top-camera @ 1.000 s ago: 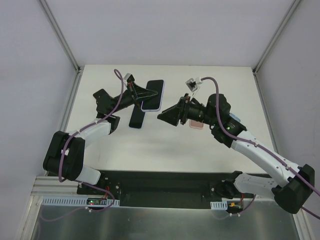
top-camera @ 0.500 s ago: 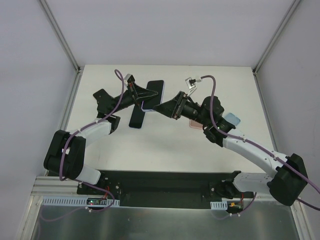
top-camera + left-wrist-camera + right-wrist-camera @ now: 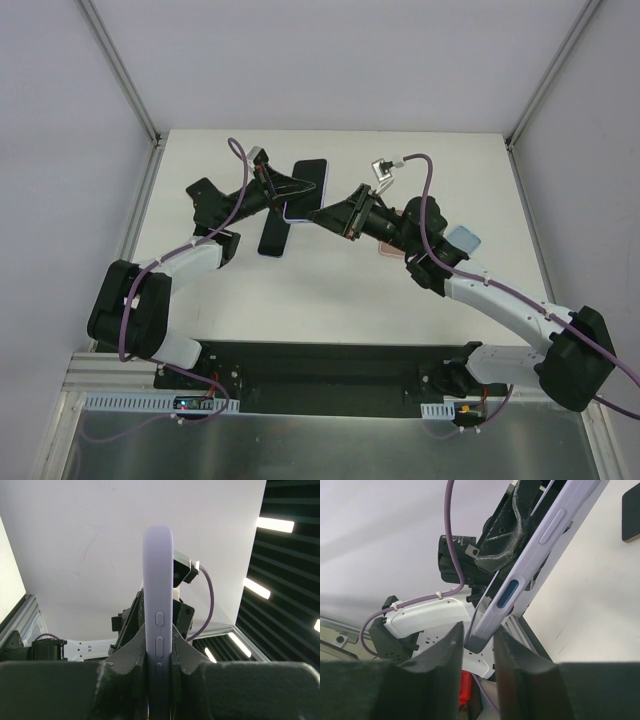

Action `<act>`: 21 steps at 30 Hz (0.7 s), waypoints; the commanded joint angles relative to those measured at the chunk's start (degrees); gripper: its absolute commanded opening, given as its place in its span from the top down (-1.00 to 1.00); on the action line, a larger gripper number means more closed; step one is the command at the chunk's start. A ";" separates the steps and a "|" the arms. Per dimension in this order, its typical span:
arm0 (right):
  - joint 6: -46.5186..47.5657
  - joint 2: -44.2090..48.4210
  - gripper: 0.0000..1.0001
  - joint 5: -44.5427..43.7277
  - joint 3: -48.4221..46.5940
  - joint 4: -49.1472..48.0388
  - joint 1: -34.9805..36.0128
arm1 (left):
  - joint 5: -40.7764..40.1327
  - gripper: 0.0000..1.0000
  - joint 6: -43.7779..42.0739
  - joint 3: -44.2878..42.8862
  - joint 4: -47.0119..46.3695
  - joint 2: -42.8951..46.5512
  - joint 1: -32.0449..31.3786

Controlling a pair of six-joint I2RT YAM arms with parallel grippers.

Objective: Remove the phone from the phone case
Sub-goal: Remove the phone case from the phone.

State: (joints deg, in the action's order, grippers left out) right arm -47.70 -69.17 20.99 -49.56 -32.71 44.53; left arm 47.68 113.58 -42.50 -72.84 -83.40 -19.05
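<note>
The phone (image 3: 312,181), dark screen up, sits in a lavender phone case (image 3: 298,212) held above the table. My left gripper (image 3: 289,189) is shut on the case's long edge. In the left wrist view the case's side (image 3: 158,595) with its buttons stands upright between that gripper's (image 3: 158,656) pads. My right gripper (image 3: 323,214) has come in from the right. In the right wrist view the case (image 3: 540,542) slants down between the right gripper's (image 3: 479,641) jaws, which press close on both sides of its bottom corner.
A black slab (image 3: 274,236) lies flat on the white table (image 3: 330,290) under the left gripper, and its corner (image 3: 631,510) shows in the right wrist view. A pink item (image 3: 391,249) and a light blue item (image 3: 464,240) lie beside the right arm.
My right gripper moved left to the case's bottom corner and its jaws closed in around it. The left gripper and the phone stayed put.
</note>
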 commanded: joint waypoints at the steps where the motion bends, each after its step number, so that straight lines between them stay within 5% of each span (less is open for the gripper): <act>1: 0.68 0.96 0.24 0.54 -0.01 -6.05 0.64 | -0.31 1.00 10.00 -1.62 -8.99 0.78 -0.20; 5: 0.59 1.49 0.31 -0.69 0.69 -6.23 0.73 | -0.31 1.00 9.99 -1.45 -8.99 0.86 -0.20; 10: 0.15 2.19 0.68 -1.13 0.87 -6.31 0.64 | -0.31 1.00 9.99 -1.27 -9.08 0.78 -0.11; 15: 0.07 2.63 0.65 -0.78 1.48 -6.49 0.82 | -0.40 1.00 10.34 -1.01 -9.60 0.34 0.06; 17: 2.43 2.46 0.94 1.31 1.31 -8.24 0.91 | -0.48 1.00 10.70 -0.74 -9.69 0.25 0.06; 21: 12.52 1.49 0.97 8.35 0.08 -12.11 1.43 | -0.22 1.00 11.57 0.05 -9.25 0.51 0.06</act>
State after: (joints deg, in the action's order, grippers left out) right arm -46.59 -68.75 21.50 -47.92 -35.27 45.04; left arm 47.77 113.27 -42.48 -73.43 -83.59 -19.07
